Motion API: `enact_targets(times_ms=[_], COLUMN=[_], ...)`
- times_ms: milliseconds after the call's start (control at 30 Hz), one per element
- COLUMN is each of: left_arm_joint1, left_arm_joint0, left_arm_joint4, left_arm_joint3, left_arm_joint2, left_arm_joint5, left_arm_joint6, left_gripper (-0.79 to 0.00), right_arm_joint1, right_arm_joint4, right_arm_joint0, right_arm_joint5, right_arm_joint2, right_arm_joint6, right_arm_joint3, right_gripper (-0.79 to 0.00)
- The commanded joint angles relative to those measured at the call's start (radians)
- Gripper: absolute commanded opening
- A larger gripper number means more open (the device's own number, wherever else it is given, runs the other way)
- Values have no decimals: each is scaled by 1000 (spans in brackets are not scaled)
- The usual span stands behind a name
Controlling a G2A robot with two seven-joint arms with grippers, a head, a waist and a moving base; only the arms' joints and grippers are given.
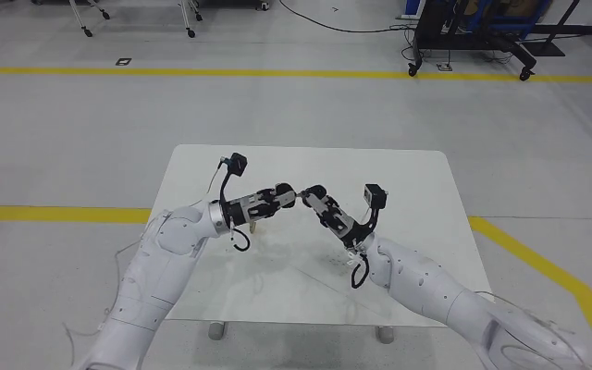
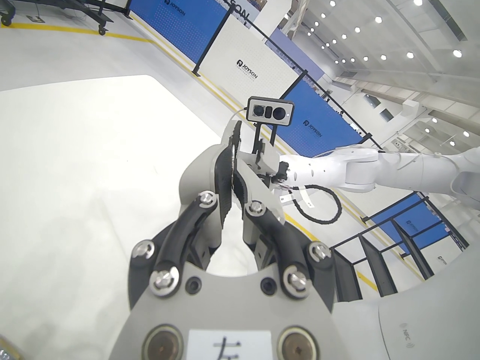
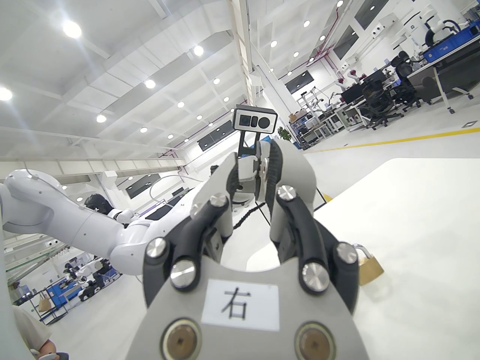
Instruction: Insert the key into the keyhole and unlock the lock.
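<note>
Both arms meet above the middle of the white table (image 1: pixel 398 176). My left gripper (image 1: pixel 289 196) (image 2: pixel 231 179) has its black pads pressed together, tip to tip with my right gripper (image 1: pixel 308 195) (image 3: pixel 257 172). A small silver key (image 3: pixel 264 169) with a hole in its head sits between the right gripper's fingers, which stand slightly apart; it lies against one pad, at the left gripper's tips. In the left wrist view the key is hidden by the pads. A brass padlock (image 3: pixel 370 266) with a silver shackle lies on the table below the left gripper.
Bare table surface lies on all sides of the arms (image 1: pixel 277 268). Yellow floor lines (image 1: pixel 277 71) run behind and beside the table. Carts and racks (image 1: pixel 481 28) stand far back on the floor.
</note>
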Motion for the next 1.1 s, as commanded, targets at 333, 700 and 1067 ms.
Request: enact_targets(times_ms=[333,700,1067], left_arm_joint1=[9,29,31], left_arm_joint0=[8,-46,-73], left_arm_joint4=[40,-8,-50], left_arm_joint3=[-23,-11,4], left_arm_joint2=[-11,27,80], left_arm_joint5=[38,108,86], left_arm_joint6=[0,-266,-309], left_gripper=[-785,-785,-785], right_arm_joint1=[11,145,178], right_arm_joint4=[-21,85,383], right_arm_joint0=[-9,-48,-70], right_arm_joint5=[69,0,39], right_arm_joint2=[31,154,196], right_arm_joint6=[79,589,922], right_arm_joint3=[7,-95,-163], right_gripper=[0,-388,-474])
